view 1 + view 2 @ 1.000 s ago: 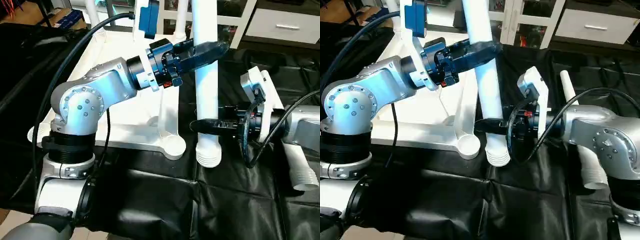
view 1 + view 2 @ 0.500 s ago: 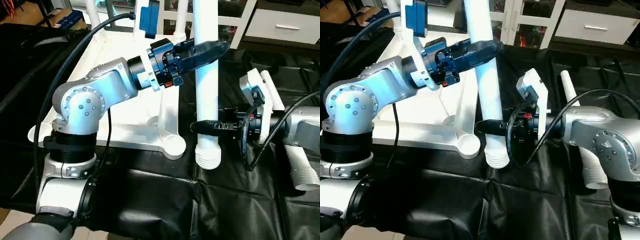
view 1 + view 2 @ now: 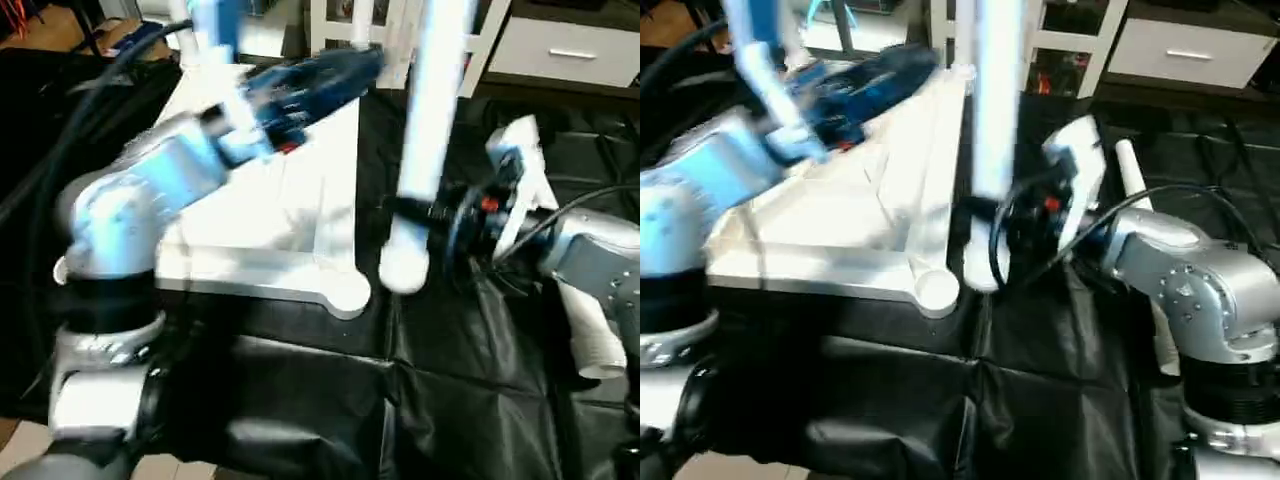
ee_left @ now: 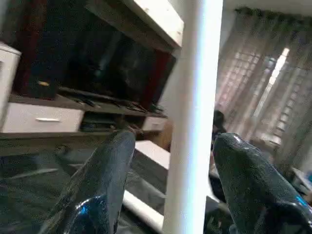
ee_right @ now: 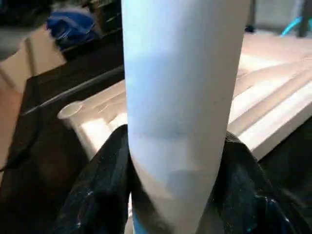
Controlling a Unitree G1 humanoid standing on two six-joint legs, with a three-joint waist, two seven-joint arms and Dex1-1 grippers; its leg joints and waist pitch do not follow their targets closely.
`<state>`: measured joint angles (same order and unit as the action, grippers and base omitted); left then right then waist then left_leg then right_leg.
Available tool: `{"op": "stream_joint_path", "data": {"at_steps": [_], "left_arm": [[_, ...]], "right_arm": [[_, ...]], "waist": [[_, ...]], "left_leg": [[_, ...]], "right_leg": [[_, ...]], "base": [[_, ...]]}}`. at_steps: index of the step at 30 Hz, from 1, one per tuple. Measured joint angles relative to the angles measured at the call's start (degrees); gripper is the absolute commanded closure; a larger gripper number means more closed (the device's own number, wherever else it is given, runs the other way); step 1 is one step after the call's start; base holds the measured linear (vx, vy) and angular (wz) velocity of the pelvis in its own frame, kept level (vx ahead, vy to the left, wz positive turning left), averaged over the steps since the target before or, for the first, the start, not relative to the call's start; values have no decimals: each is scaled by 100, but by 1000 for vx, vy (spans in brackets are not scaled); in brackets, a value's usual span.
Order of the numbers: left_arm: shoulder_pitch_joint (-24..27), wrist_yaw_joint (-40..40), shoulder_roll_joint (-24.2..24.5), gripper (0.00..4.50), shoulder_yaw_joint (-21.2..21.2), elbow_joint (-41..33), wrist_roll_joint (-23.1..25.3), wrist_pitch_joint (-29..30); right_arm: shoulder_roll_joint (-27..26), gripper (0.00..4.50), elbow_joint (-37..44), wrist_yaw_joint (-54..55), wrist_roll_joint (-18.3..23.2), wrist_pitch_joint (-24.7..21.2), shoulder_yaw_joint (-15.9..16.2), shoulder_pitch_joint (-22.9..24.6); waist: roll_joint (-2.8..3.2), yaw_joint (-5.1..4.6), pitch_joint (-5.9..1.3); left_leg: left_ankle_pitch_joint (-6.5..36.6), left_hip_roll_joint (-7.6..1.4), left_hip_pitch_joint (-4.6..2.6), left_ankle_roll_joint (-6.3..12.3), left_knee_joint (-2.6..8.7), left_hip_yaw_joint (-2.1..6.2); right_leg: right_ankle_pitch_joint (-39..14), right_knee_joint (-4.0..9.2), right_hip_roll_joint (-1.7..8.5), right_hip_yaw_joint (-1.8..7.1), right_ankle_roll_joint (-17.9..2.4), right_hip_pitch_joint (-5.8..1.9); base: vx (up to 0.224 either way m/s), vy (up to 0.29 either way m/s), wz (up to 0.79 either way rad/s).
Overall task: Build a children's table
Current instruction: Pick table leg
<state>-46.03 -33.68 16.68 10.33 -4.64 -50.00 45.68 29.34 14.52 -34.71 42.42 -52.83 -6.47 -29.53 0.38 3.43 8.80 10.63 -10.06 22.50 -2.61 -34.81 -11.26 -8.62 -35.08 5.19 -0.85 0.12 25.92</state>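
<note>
Your right tool [image 3: 410, 212] is squeezed around the white leg [image 3: 428, 130], low down, close to its bottom end. In the right wrist view its two black fingers [image 5: 100, 183] press on both sides of the tube. The leg stands nearly straight up, with its bottom end hanging just beside the near corner hole [image 3: 345, 292] of the white tabletop [image 3: 265, 215]. The tabletop lies upside down on the black counter [image 3: 300, 390].

Your left tool [image 3: 345, 70] is spread wide. In the left wrist view the leg [image 4: 192, 117] runs between its fingers [image 4: 105, 170] with a gap on each side, so it is not holding anything.

Here is what could go wrong. Only one tool holds the leg, and it holds it near the bottom. The long top part is heavy and free, so the leg could tip over or twist in the grip. If it tips, its end will not line up with the corner hole. It could bump the rim and push the tabletop along the cloth.

A second leg [image 3: 600, 335] lies on the counter under your right arm. Your elbow could knock it and make it roll away.
</note>
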Motion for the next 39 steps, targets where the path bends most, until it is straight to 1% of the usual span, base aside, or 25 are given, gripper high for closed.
{"op": "stream_joint_path", "data": {"at_steps": [2, 3, 4, 5, 6, 7, 8, 9, 10, 11, 12, 13, 15, 17, 18, 21, 27, 29, 31, 32, 33, 36, 37, 38, 39], "left_arm": [[211, -254, 412, 120, -121, -196, 325, -302], [381, -467, 820, 120, -318, -297, 727, -613], [495, -604, 1052, 120, -466, -318, 1043, -840], [754, -880, 1543, 120, -921, -311, 1697, -1420], [969, -1063, 1809, 120, -1255, -252, 2160, -1820], [1185, -1257, 1976, 102, -1555, -176, 2526, -2149], [1540, -1588, 2114, 84, -1898, -145, 2779, -2405], [1765, -1787, 2122, 84, -2135, -125, 2873, -2473], [1940, -1961, 2129, 84, -2336, -123, 2927, -2493], [2112, -2173, 2176, 71, -2587, -120, 3030, -2610], [2159, -2286, 2218, 58, -2719, -95, 3116, -2699], [2157, -2350, 2222, 58, -2786, 18, 3218, -2870], [2105, -2388, 2223, 37, -2816, 263, 3401, -3141], [2062, -2514, 2231, 37, -2838, 504, 3504, -3372], [2019, -2555, 2228, 18, -2873, 683, 3579, -3519], [1918, -2640, 2200, 13, -2905, 1206, 3763, -3897], [1690, -2903, 2215, 12, -2903, 2060, 3913, -4261], [1665, -2984, 2243, 39, -2888, 2237, 3944, -4298], [1654, -3054, 2270, 46, -2852, 2370, 3959, -4330], [1643, -3119, 2280, 65, -2811, 2424, 3953, -4334], [1627, -3158, 2288, 65, -2784, 2455, 3951, -4340], [1602, -3279, 2294, 94, -2682, 2472, 3840, -4335], [1599, -3319, 2293, 112, -2674, 2477, 3835, -4336], [1597, -3357, 2293, 112, -2674, 2506, 3836, -4339], [1597, -3368, 2292, 126, -2675, 2552, 3837, -4347]], "right_arm": [[-170, 266, -11, 213, -137, 208, -10, 20], [-256, 266, -40, 363, -265, 391, -42, 49], [-279, 266, -100, 446, -337, 500, -89, 63], [-379, 266, -159, 566, -411, 627, -174, 67], [-418, 266, -181, 625, -421, 694, -235, 67], [-454, 266, -183, 664, -431, 740, -277, 65], [-494, 266, -176, 681, -438, 790, -289, 62], [-499, 266, -172, 683, -446, 808, -291, 63], [-512, 266, -170, 683, -456, 812, -284, 62], [-518, 266, -166, 679, -459, 813, -258, 63], [-518, 266, -156, 673, -459, 813, -243, 71], [-519, 266, -134, 665, -458, 813, -218, 94], [-533, 266, -48, 622, -452, 813, -177, 176], [-546, 266, 49, 591, -450, 813, -126, 257], [-553, 266, 100, 576, -441, 813, -95, 293], [-594, 266, 271, 553, -384, 810, -5, 381], [-622, 266, 560, 509, -232, 721, 80, 596], [-627, 266, 576, 502, -216, 721, 81, 640], [-627, 266, 575, 502, -216, 717, 81, 674], [-627, 266, 576, 502, -216, 717, 81, 674], [-625, 266, 576, 502, -216, 717, 81, 673], [-610, 266, 575, 495, -214, 717, 81, 673], [-608, 266, 575, 490, -214, 717, 81, 673], [-604, 266, 575, 487, -214, 717, 81, 673], [-602, 266, 575, 485, -214, 717, 81, 673]], "waist": [[0, -4, 0], [0, -17, 0], [0, -10, 0], [-1, -12, -2], [3, -10, -4], [6, -10, -5], [6, -10, -5], [6, -5, -4], [5, 5, -4], [4, 16, -4], [4, 20, -4], [5, 22, -4], [5, 11, -4], [7, 1, -4], [7, -6, -4], [13, -38, -2], [37, -25, 2], [40, -21, 1], [50, -16, 8], [54, -15, 10], [54, -12, 10], [56, -9, 10], [55, -9, 10], [55, -11, 10], [55, -14, 10]], "left_leg": [[0, -2, 0, 0, 2, 1], [0, -2, -3, -1, 4, 0], [-1, -1, -3, -2, 6, 0], [-1, -2, -8, -4, 10, 0], [-1, 1, -10, -4, 14, -1], [0, 2, -10, -7, 17, -3], [3, 3, -10, -12, 19, -3], [4, 4, -7, -13, 20, -4], [2, 3, -1, -16, 22, -4], [2, 2, 0, -17, 23, -4], [0, 2, 0, -20, 25, -4], [-3, 2, -3, -27, 29, -3], [-2, 0, -10, -39, 29, -3], [-3, 0, -20, -47, 31, -5], [-3, 0, -25, -48, 31, -5], [-5, 0, -31, -53, 35, -4], [-4, 1, -32, -54, 45, -6], [-4, 1, -32, -54, 50, -6], [-4, 0, -32, -54, 50, -7], [-4, 0, -32, -54, 50, -7], [-5, 0, -32, -54, 50, -7], [-5, 0, -32, -54, 50, -8], [-5, 0, -32, -54, 50, -8], [-5, 0, -32, -54, 50, -8], [-5, 0, -32, -54, 50, -8]], "right_leg": [[0, 2, -1, -2, 0, 0], [-1, 3, -1, -1, 1, 0], [-1, 3, 0, -1, 2, 0], [-2, 8, 0, -1, 4, -3], [-4, 8, 2, 2, 7, -3], [-4, 10, 3, 3, 8, -3], [-5, 12, 3, 3, 9, -3], [-5, 11, 4, 3, 9, -2], [-5, 11, 4, 0, 9, 2], [-5, 11, 3, -1, 9, 3], [-5, 9, 3, -1, 9, 3], [-5, 7, 3, -1, 9, 3], [-4, -2, 2, -1, 7, 2], [-2, -6, 2, 2, 5, -2], [-2, -6, 1, 3, 5, -4], [1, -7, 0, 5, 2, -4], [1, 0, -1, 5, 1, -4], [1, 3, -1, 3, 1, -4], [1, 4, -1, 4, 1, -3], [1, 4, -1, 4, 1, -3], [1, 4, -1, 4, 1, -3], [1, 4, 0, 5, 1, -4], [1, 4, 0, 5, 1, -4], [1, 4, 0, 5, 1, -4], [1, 4, 0, 5, 1, -3]], "base": [[0, 0, 0], [0, 0, 0], [0, 0, 0], [0, 0, 0], [0, 0, 0], [0, 0, 0], [0, 0, 0], [0, 0, 0], [0, 0, 0], [0, 0, 0], [0, 0, 0], [0, 0, 0], [0, 0, 0], [0, 0, 0], [0, 0, 0], [0, 0, 0], [0, 0, 0], [0, 0, 0], [0, 0, 0], [0, 0, 0], [0, 0, 0], [0, 0, 0], [0, 0, 0], [0, 0, 0], [0, 0, 0]]}}
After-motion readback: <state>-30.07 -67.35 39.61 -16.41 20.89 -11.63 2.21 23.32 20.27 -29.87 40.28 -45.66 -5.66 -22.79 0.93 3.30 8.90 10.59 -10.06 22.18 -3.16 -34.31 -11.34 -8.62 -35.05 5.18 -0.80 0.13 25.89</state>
